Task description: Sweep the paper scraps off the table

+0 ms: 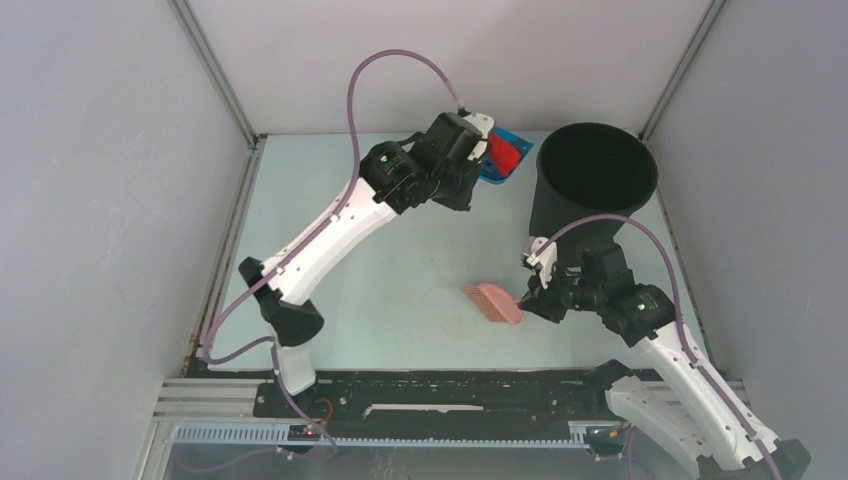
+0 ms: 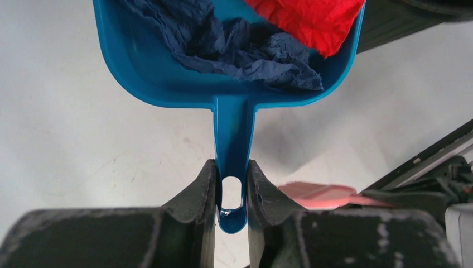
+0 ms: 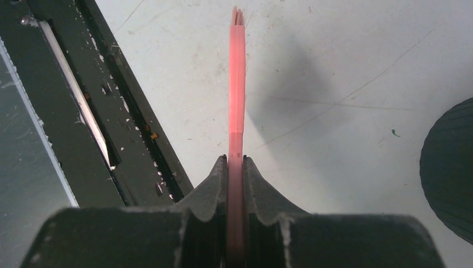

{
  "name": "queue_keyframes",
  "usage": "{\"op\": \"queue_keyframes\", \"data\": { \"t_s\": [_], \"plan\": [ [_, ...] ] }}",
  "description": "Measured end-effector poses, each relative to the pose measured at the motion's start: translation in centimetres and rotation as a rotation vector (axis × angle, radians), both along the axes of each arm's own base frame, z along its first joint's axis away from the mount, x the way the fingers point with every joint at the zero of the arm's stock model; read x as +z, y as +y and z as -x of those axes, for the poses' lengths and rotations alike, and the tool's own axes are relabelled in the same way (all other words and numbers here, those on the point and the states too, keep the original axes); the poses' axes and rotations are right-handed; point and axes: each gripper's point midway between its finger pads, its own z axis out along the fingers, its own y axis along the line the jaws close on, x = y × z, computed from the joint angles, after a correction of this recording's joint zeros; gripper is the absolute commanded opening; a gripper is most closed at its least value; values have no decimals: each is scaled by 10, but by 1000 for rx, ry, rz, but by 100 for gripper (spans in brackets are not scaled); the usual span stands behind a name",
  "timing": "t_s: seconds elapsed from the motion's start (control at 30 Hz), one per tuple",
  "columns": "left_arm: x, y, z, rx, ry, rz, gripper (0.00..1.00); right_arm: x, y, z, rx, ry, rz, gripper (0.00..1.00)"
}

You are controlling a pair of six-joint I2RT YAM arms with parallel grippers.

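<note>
My left gripper is shut on the handle of the blue dustpan, held above the table at the back, just left of the black bin. Two paper scraps lie in the pan: a crumpled dark blue one and a red one; the red scrap also shows in the top view. The right gripper is shut on the handle of the pink hand brush, whose head hovers over the table's middle front.
A tall black bin stands at the back right, close to the dustpan. A black rail with aluminium frame runs along the near edge. Grey walls enclose the left, back and right sides.
</note>
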Motion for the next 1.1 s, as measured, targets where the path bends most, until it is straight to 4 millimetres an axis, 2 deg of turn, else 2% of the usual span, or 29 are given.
{"op": "queue_keyframes", "data": {
  "t_s": [0.2, 0.4, 0.63, 0.77, 1.1],
  "plan": [
    [6, -29, -18, -25, -15, 33, 0, 5, 0, 1, -4, -4, -34, 0],
    [-6, -48, -32, -51, -18, 41, 0, 4, -2, -1, -18, 7, -50, 0],
    [-20, -75, -60, -87, -93, 49, 0, 1, -6, -3, -40, 18, -59, 0],
    [-20, -81, -74, -106, -160, 22, 0, 2, -7, -5, -51, 21, -64, 0],
    [9, -79, -106, -180, -418, -114, 0, 2, -8, -5, -52, 27, -75, 0]
  ]
}}
